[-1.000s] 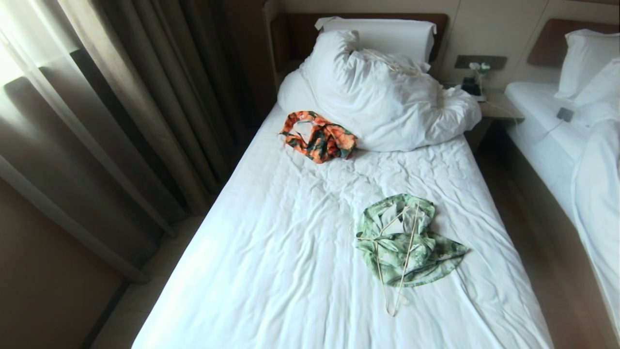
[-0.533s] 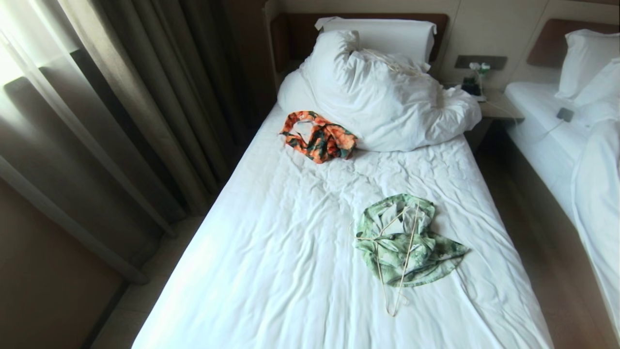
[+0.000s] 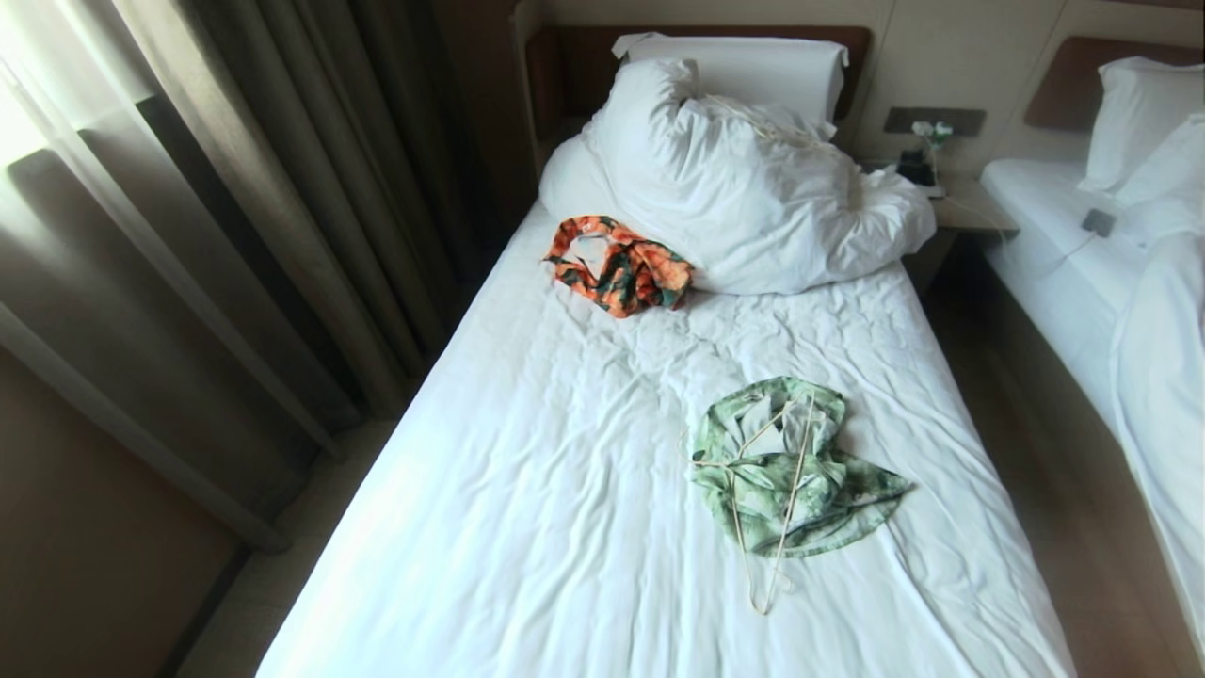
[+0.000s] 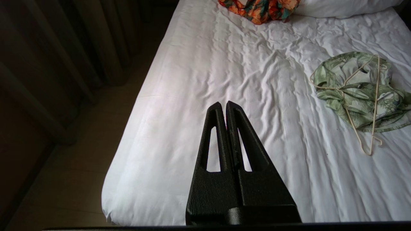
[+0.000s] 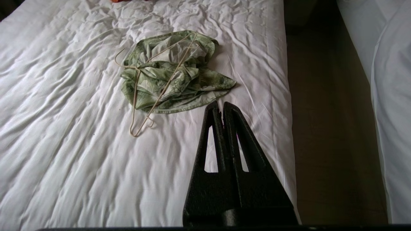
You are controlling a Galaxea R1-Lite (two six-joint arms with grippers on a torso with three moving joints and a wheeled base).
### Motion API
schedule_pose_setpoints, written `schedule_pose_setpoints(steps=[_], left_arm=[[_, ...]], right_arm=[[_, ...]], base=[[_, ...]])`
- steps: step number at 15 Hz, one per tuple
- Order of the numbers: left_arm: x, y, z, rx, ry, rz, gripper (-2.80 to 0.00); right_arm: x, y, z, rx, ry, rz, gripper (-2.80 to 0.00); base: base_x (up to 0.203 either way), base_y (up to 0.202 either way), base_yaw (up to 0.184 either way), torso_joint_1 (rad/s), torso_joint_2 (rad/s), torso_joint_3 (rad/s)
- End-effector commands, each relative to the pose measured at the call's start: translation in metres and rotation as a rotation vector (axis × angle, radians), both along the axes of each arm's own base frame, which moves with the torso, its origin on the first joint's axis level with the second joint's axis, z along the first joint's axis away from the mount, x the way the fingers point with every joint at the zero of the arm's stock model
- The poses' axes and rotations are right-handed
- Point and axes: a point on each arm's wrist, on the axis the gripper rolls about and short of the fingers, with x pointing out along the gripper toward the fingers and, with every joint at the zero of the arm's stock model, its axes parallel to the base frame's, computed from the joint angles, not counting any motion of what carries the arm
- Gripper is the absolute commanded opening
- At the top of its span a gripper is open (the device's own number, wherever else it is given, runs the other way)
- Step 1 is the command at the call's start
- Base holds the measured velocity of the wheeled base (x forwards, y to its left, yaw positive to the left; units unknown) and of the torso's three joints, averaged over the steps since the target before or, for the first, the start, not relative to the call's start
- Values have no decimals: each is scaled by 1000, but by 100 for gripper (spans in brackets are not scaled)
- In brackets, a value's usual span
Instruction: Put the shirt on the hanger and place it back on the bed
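Note:
The light green flowered shirt lies crumpled on the right half of the bed, and shows in both wrist views. The cream wire hanger rests on top of it, one corner lying on the sheet toward the foot. Neither arm appears in the head view. My left gripper hangs shut and empty above the bed's left part, well away from the shirt. My right gripper is shut and empty, just short of the shirt's near hem.
An orange and dark green garment lies by the bunched white duvet near the headboard. Curtains hang along the left. A nightstand and a second white bed stand across the brown floor aisle on the right.

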Motion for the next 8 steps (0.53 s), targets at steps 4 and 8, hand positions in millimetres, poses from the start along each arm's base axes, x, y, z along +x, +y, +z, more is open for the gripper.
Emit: schedule_pose_setpoints(steps=[4,8], left_arm=[[0,0,0,-1,0,0,-280],[0,0,0,-1,0,1,-280]], right_arm=[[0,0,0,-3,4,1,-280],[0,0,0,22,2,-1,-280]], base=[[0,0,0,0,0,0],[0,0,0,0,0,0]])
